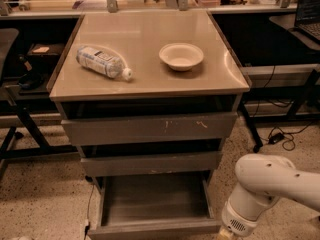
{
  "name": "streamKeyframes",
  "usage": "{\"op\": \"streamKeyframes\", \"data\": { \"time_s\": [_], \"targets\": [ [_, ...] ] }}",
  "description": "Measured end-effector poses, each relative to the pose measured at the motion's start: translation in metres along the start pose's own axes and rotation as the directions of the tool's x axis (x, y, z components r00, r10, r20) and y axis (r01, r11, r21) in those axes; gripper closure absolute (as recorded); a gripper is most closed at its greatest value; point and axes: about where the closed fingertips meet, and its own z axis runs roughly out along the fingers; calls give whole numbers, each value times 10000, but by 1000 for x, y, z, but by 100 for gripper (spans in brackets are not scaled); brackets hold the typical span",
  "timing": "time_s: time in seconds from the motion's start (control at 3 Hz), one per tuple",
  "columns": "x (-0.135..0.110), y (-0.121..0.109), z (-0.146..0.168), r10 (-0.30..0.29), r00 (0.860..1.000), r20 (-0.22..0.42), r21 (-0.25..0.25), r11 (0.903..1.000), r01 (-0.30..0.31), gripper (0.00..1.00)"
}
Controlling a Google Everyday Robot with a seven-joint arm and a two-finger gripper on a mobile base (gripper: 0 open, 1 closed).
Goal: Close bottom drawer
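Note:
The bottom drawer (155,199) is the lowest of the cabinet's three grey drawers. It stands pulled out, showing its shallow empty tray, with its low plain front panel (155,229) at the bottom edge of the view. My white arm comes in from the lower right. My gripper (223,233) is at the arm's end, right by the right end of the drawer's front panel, and is mostly cut off by the frame's bottom edge.
The middle drawer (150,163) and the scratched top drawer (150,129) stand slightly out. On the cabinet top (145,79) lie a plastic bottle (102,61) and a white bowl (181,56). Desks, table legs and cables (280,136) flank the cabinet.

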Motion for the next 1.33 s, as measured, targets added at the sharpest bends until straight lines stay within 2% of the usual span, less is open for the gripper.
{"op": "streamKeyframes", "data": {
  "time_s": [0.33,0.67,1.0,1.33],
  "targets": [
    [9,-10,62,677,9966,-476,-1002,9923,-722,100],
    [12,-6,79,736,9954,-609,-1426,9864,-817,100],
    [12,-6,79,736,9954,-610,-1427,9864,-817,100],
    [17,-5,112,808,9940,-736,-2101,9731,-946,100]
  ]
}}
